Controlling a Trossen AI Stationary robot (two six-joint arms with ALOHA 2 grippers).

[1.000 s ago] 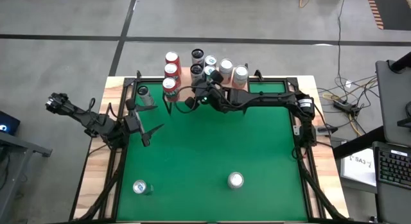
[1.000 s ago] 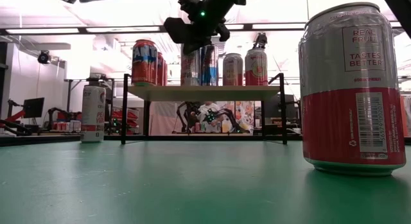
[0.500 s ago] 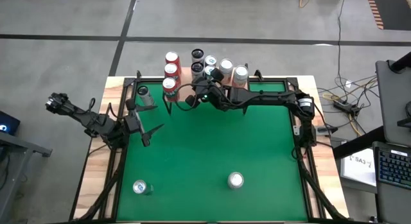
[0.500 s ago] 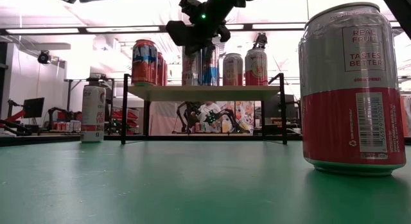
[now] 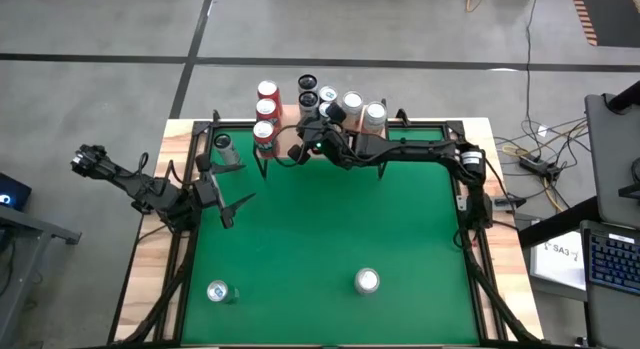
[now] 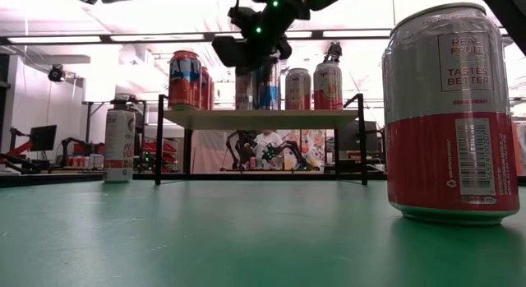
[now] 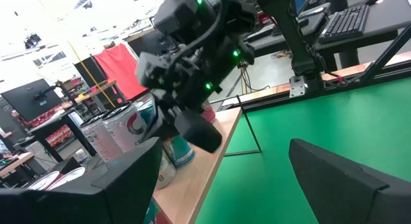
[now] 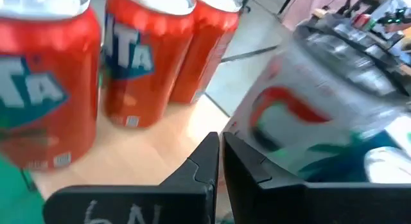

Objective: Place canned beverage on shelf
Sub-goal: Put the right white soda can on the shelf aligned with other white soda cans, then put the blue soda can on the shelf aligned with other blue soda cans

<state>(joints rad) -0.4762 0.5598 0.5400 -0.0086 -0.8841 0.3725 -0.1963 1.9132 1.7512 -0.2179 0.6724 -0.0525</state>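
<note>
The shelf (image 5: 289,115) stands at the table's far edge, its wood top (image 6: 263,118) carrying several cans. These include orange-red ones (image 8: 138,54) and a white and teal one (image 8: 308,115). My right gripper (image 5: 300,137) is shut and empty. It hovers over the shelf's front part, between the orange-red cans and the white can (image 8: 218,144). It shows above the cans in the low view (image 6: 240,48). My left gripper (image 5: 238,203) is open and empty over the table's left part (image 7: 221,147).
Three cans stand on the green table: one at the far left beside the shelf (image 5: 223,143), one at the near left (image 5: 218,291) and one at the near middle (image 5: 367,281), large in the low view (image 6: 448,114). Black frame rails run along the table's edges.
My right gripper has shifted a little toward the table's far edge, over the shelf's front, staying shut. The cans have kept their places.
</note>
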